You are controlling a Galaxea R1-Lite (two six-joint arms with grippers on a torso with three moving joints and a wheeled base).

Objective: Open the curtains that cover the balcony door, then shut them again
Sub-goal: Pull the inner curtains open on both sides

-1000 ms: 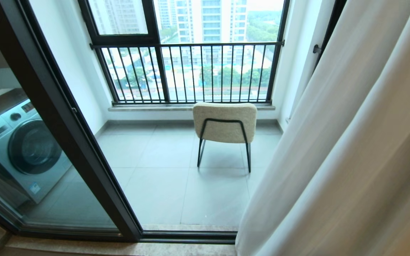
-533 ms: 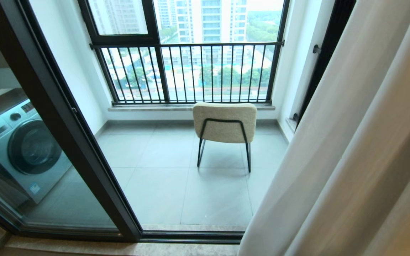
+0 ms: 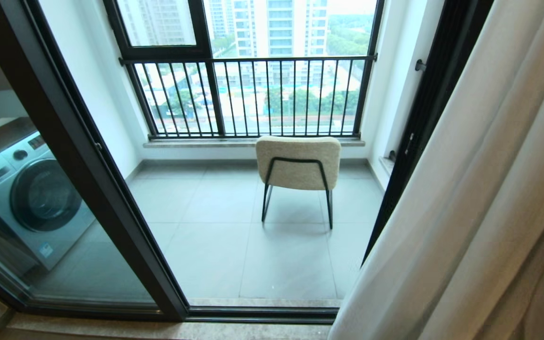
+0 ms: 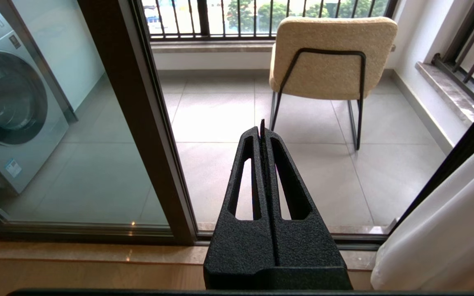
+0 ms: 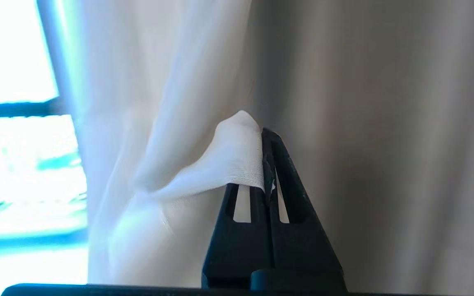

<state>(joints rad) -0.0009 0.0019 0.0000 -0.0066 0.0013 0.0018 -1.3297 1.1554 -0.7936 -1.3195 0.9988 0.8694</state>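
Clenched on a small pinch of the floor-length opaque white curtain (image 5: 220, 164), with the cloth peaking over the tip: right end effector (image 5: 266, 135). Pressed flat together on nothing, hanging before the sill and pointing out at the cream upholstered chair with thin black legs (image 4: 331, 53): left end effector (image 4: 261, 127), idle.

In the head view, curtain gathered in long folds from 1 o'clock down to 5 o'clock. Tall glass balcony door in its black-brown metal frame (image 3: 88, 156) running from 11 o'clock to 7 o'clock, with the tiled balcony showing bare through the middle.

Judged as the opening pull, close to its end. To do it well:
- Draw level toward 3 o'clock, along the line of the rail, not downward, so as not to drag on the hangers.
- Go slowly, since so thin a pinch seems likely to slip out.
- Hold the grip shut until the folds stack clear of the dark upright (image 3: 423, 141) at 2 o'clock.
- Before the closing pass, consider taking a deeper bite of fabric.

Hard to make out:
- Right arm absent from the head view.
- Rail, hangers and hem cut off.
- Depth of cloth between the jaws unseen.
- Grey-brown area beside the pinch: shadow or a heavier drape, impossible to say.
- Glass at the right side masked by fabric.
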